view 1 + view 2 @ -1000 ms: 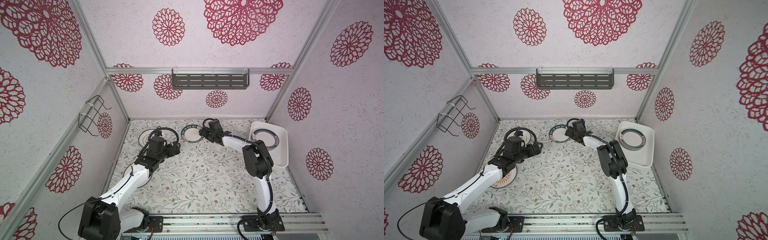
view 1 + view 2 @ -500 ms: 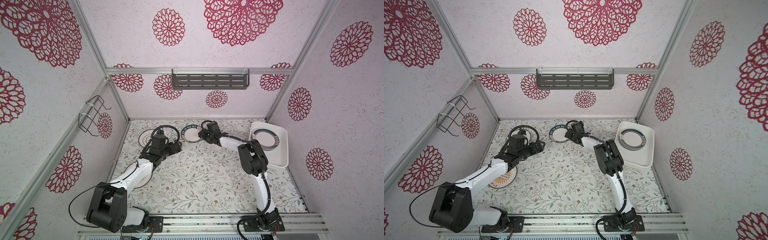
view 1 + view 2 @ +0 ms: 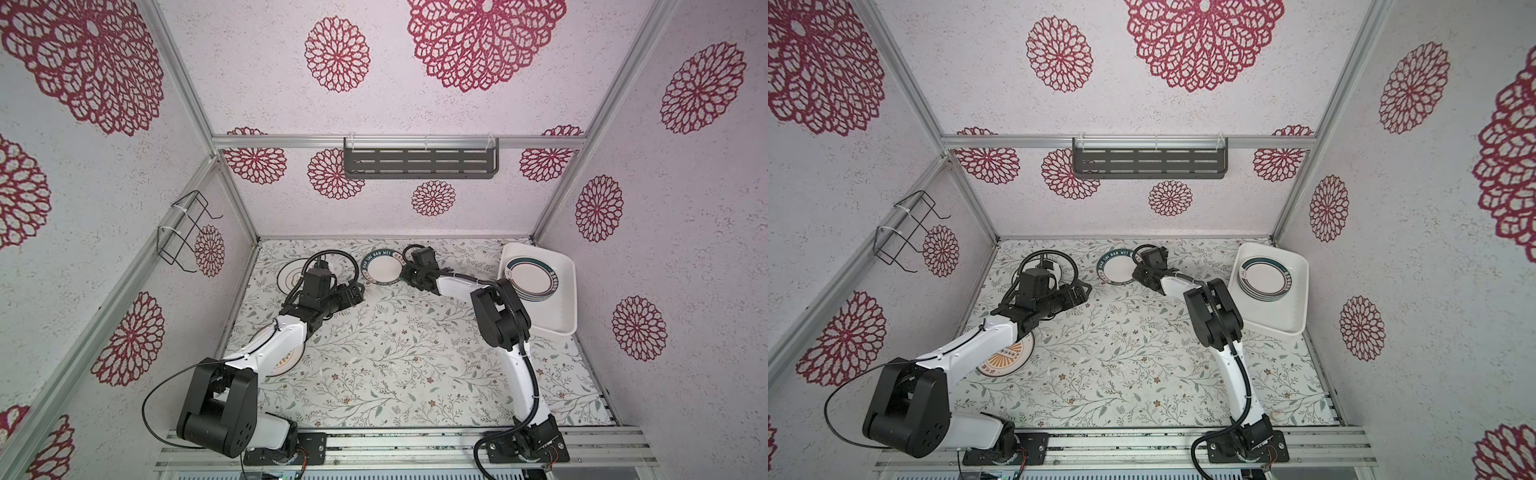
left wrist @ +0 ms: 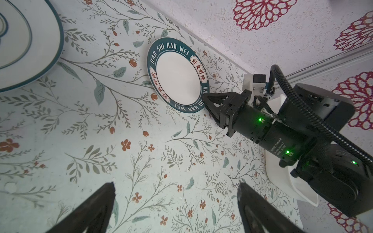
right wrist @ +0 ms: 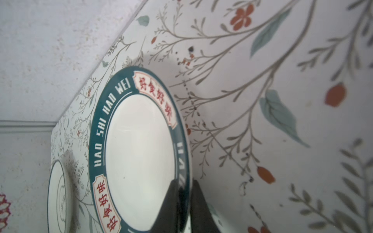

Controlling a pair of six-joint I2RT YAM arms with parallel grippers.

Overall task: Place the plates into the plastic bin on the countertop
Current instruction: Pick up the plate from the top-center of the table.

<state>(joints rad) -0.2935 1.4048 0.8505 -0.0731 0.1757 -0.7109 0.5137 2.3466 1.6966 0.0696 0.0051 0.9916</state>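
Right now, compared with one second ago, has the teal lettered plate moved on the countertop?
No. In a top view the plate lies where it lay before, in the same spot below the left end of the shelf.

The vine-printed countertop (image 3: pixel 395 357) is carrying three plates and a tub. A teal-rimmed plate (image 3: pixel 382 270) is lying at the far middle. A ringed plate (image 3: pixel 286 277) is lying far left, and a sunburst plate (image 3: pixel 1005 359) is lying nearer on the left. The white plastic bin (image 3: pixel 557 311) is sitting far right.
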